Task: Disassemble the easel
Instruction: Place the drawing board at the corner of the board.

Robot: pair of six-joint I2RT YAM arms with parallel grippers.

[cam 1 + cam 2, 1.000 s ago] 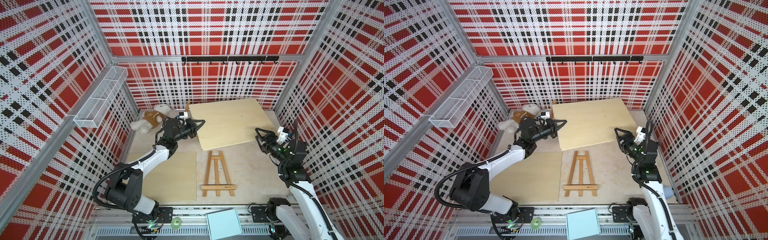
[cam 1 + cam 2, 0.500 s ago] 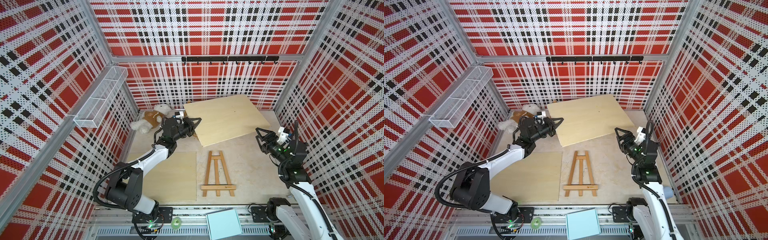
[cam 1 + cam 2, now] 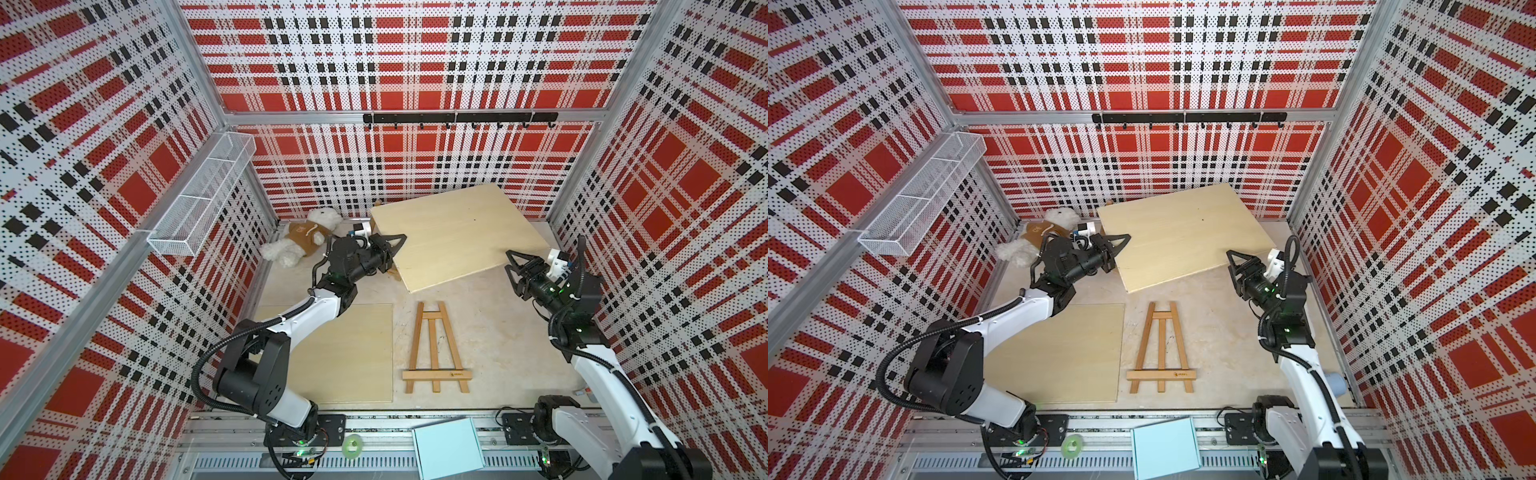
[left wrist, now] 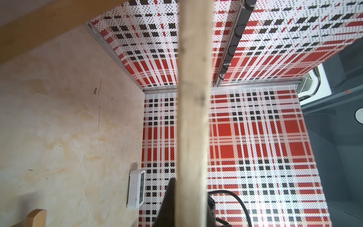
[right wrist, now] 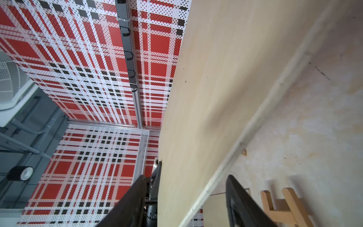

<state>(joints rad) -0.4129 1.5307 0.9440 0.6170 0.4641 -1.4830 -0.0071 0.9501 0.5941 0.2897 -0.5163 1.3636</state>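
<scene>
- At 9 o'clock a white wire-mesh basket (image 3: 199,199) hangs on the wall. A white plush bear in a brown top (image 3: 301,241) lies at 10 o'clock, just behind my left wrist.
- My left gripper (image 3: 394,254) is clamped tight on the 9 o'clock edge of the large pale plywood board (image 3: 453,237), which sits tilted at 12 o'clock. In the left wrist view that edge (image 4: 193,118) runs straight out from between the jaws.
- A smaller pale square plywood sheet (image 3: 345,353) lies flat at 7 o'clock.
- The brown wooden A-frame easel (image 3: 434,345) lies flat at 6 o'clock with its apex towards 12, near the board's low edge and clear of both grippers.
- My right gripper (image 3: 511,268) straddles the board's 4 o'clock corner. Its jaws stand half wide with a gap on each side, so it grips nothing yet.
- My worry is the single narrow pinch on so wide a panel, which could pivot or slip and drop onto the easel.
- If the right jaws close off-centre, they could twist the board against the left grip.
- Swinging the board towards 6 o'clock could clip the easel's apex.
</scene>
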